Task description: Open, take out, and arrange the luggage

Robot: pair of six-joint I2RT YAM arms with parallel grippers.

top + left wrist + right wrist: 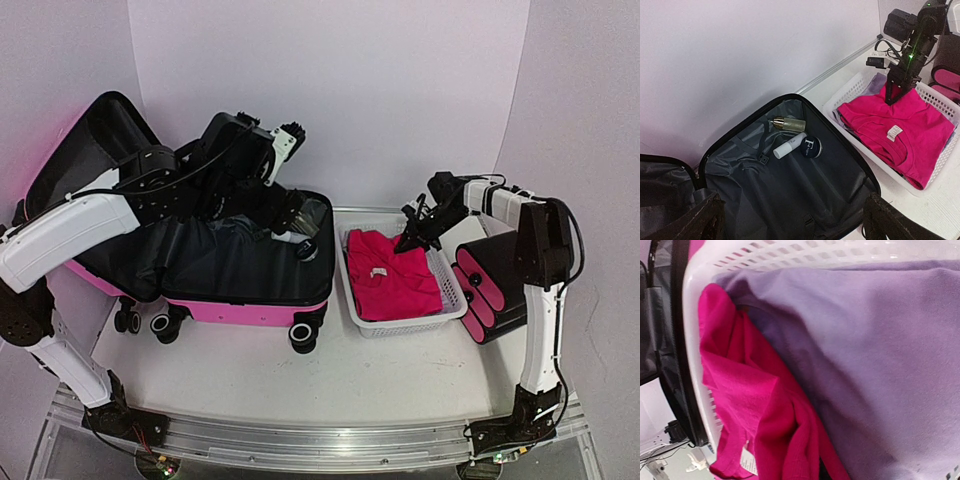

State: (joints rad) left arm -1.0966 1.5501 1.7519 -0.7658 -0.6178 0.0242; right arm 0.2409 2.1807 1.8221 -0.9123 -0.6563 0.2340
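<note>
The luggage (250, 310) lies open just left of the basket (400, 326), lid (80, 150) back so we can reach in. Our left gripper (792, 207) hangs wide over it. Its wrist view shows a bottle (788, 123) and tube (789, 146) inside far more plainly than the top view. In the basket, our right gripper (892, 97) is closed, tip on the shirt (900, 130), perhaps pinching it.
</note>
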